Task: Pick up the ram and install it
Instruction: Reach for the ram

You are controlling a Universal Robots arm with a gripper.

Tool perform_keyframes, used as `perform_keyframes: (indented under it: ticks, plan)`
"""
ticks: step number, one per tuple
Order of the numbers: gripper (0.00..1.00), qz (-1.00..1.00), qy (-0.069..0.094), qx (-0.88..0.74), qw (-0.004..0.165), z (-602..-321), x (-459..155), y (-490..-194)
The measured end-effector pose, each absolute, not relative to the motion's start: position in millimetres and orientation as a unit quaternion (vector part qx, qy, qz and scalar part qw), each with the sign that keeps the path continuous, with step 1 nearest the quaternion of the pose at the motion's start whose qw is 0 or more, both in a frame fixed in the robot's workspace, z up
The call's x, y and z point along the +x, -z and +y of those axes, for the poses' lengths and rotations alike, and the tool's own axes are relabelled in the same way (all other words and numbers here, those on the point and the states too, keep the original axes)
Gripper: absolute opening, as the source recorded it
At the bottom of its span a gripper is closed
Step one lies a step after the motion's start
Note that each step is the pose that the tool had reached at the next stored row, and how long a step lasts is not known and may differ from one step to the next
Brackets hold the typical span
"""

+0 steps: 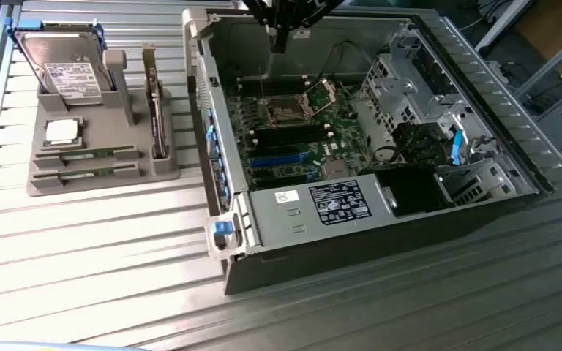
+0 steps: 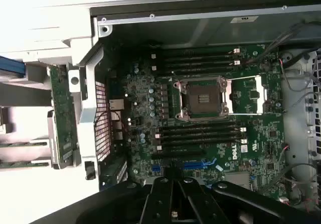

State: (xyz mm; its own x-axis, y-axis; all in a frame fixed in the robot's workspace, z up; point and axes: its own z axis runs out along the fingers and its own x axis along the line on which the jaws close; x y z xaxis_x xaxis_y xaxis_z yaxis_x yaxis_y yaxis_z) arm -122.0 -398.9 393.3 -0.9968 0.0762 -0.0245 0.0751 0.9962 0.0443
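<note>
exterior view: ram (image 1: 85,154) lies on rack (image 1: 154,175), well apart from gripper (image 1: 279,42).

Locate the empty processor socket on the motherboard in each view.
Exterior view: the empty processor socket sits in the middle of the motherboard.
Wrist view: the socket lies between two banks of black memory slots.
Shared landmark: the blue expansion slot.

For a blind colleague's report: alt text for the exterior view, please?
A robot gripper hangs over an open computer case. At the exterior view's left, a grey holder keeps two ram sticks, a chip and a hard drive.
</note>
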Motion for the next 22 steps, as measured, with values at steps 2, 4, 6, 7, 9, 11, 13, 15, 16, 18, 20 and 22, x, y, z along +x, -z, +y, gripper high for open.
perform_keyframes:
  ticks: [2, 4, 6, 7, 9, 11, 13, 15, 16, 18, 20, 22]
  plan:
    - [0.11, 0.999, -0.022, 0.038, 0.014, -398.9, -134.9, -393.3]
    - [0.11, 0.999, -0.022, 0.038, 0.014, -398.9, -141.5, -393.3]
    - [0.11, 0.999, -0.022, 0.038, 0.015, -398.9, -144.8, -393.3]
    - [0.11, 0.999, -0.022, 0.038, 0.015, -398.9, -146.5, -393.3]
    - [0.11, 0.999, -0.022, 0.038, 0.015, -398.9, -149.6, -393.3]
    - [0.11, 0.999, -0.022, 0.038, 0.016, -398.9, -155.1, -393.3]
    - [0.11, 0.999, -0.022, 0.038, 0.017, -398.9, -164.8, -393.3]
    - [0.11, 0.999, -0.022, 0.038, 0.017, -398.9, -171.2, -393.3]
    - [0.11, 0.999, -0.022, 0.038, 0.018, -398.9, -173.3, -393.3]
    - [0.11, 0.999, -0.022, 0.038, 0.018, -398.9, -177.1, -393.4]
    - [0.11, 0.999, -0.022, 0.038, 0.019, -398.9, -183.9, -393.3]
    - [0.11, 0.999, -0.022, 0.038, 0.019, -398.9, -193.1, -393.3]
